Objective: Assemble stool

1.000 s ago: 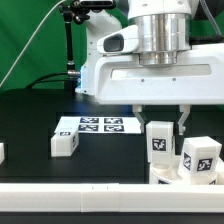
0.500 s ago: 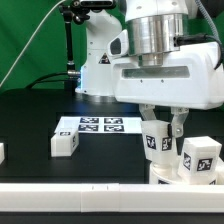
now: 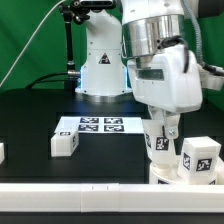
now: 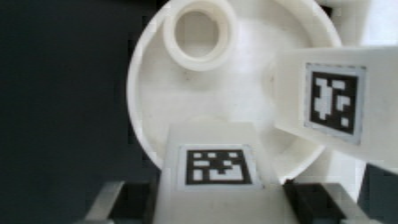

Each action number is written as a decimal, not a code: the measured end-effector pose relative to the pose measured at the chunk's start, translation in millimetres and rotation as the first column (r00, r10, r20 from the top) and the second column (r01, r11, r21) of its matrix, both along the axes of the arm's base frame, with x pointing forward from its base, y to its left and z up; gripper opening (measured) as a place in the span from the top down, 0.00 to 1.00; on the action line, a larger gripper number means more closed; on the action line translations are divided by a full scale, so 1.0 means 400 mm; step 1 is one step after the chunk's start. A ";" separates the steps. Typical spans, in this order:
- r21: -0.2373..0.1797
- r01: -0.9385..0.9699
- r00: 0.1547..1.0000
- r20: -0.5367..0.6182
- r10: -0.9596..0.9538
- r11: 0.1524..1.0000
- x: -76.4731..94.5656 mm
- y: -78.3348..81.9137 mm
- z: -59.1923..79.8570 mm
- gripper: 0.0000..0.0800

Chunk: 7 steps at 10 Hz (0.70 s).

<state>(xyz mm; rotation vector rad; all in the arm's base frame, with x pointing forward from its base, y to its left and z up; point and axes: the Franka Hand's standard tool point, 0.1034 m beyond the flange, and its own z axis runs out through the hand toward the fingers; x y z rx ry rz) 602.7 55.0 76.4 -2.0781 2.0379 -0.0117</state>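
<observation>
The stool's round white seat lies at the exterior view's right, behind the front rail; in the wrist view the seat shows a round hole. A white tagged leg stands on it, and my gripper is shut on this leg from above. In the wrist view the held leg fills the gap between the dark fingers of my gripper. A second leg stands upright on the seat beside it, also seen as the second leg. A loose leg lies on the black table.
The marker board lies behind the loose leg. A long white rail runs along the table's front edge. Another white part shows at the left edge. The arm's white base stands at the back.
The hand has turned about its upright axis over the seat, and the held leg has turned with it. The grip stays the same. The other parts have not moved.
</observation>
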 end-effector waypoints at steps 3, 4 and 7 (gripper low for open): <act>0.065 0.200 0.980 -0.029 -0.199 0.978 0.001 -0.004 -0.002 0.57; 0.079 0.249 0.968 -0.042 -0.246 0.965 0.000 -0.007 -0.003 0.57; 0.108 0.365 0.930 -0.072 -0.359 0.925 0.000 -0.011 -0.004 0.57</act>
